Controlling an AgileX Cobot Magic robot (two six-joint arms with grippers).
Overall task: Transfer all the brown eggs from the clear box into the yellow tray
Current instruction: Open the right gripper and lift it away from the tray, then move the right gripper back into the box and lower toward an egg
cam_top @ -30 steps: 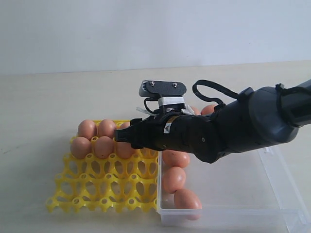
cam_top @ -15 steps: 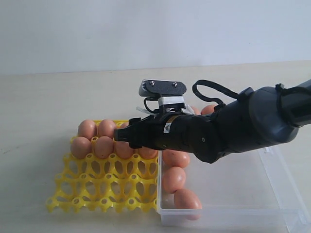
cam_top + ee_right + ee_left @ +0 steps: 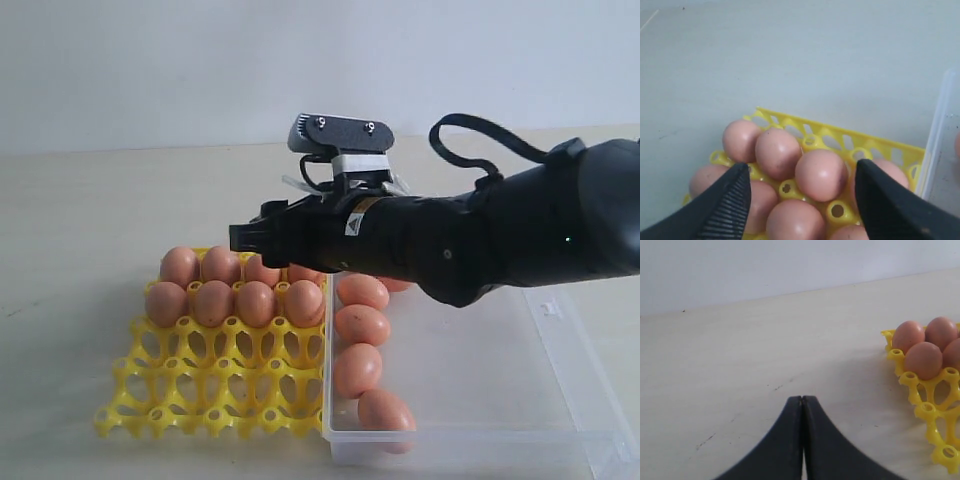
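Twelve-plus eggs (image 3: 213, 302), one tray (image 3: 200, 395), one box (image 3: 480, 385).

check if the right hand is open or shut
Open. The right hand has its fingers wide apart over the brown eggs in the yellow tray, holding nothing.

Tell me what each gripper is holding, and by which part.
Nothing. The right gripper is open and empty above the eggs in the tray; the left gripper is shut on nothing.

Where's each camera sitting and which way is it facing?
Exterior view: off the arms, facing yellow tray, clear box and right gripper across the table.
Left wrist view: low over bare table; shut left gripper, tray corner.
Right wrist view: above the tray, looking down between open fingers at brown eggs.
Shared: the tray's eggs.
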